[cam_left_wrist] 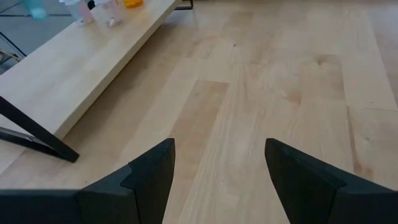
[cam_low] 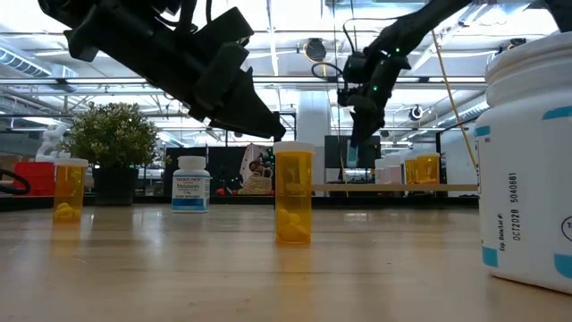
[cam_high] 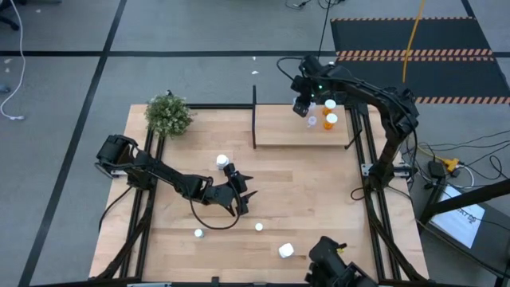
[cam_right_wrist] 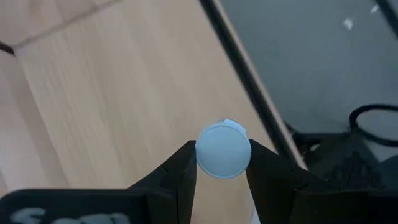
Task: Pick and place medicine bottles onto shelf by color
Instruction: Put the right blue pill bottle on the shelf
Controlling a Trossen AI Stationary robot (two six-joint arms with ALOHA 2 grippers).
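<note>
Right tool (cam_right_wrist: 222, 163) over far edge of shelf (cam_high: 279, 131), clenched on pale-blue bottle (cam_right_wrist: 223, 150), cap toward wrist camera. Two orange bottles (cam_high: 331, 120) stand on shelf at 3 o'clock of tool. Left tool (cam_left_wrist: 219, 163) mid-counter (cam_high: 319, 191), released, holding nothing. White bottle (cam_high: 222, 162) at its 11 o'clock; three more bottles (cam_high: 259, 228) toward near edge.

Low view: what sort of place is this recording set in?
Probably an industrial lab or workshop hall rather than a home. The low view shows exposed ceiling beams with strip lights behind the wooden table, and the high view shows grey floor with a hazard-striped black mat and loose cables.
</note>
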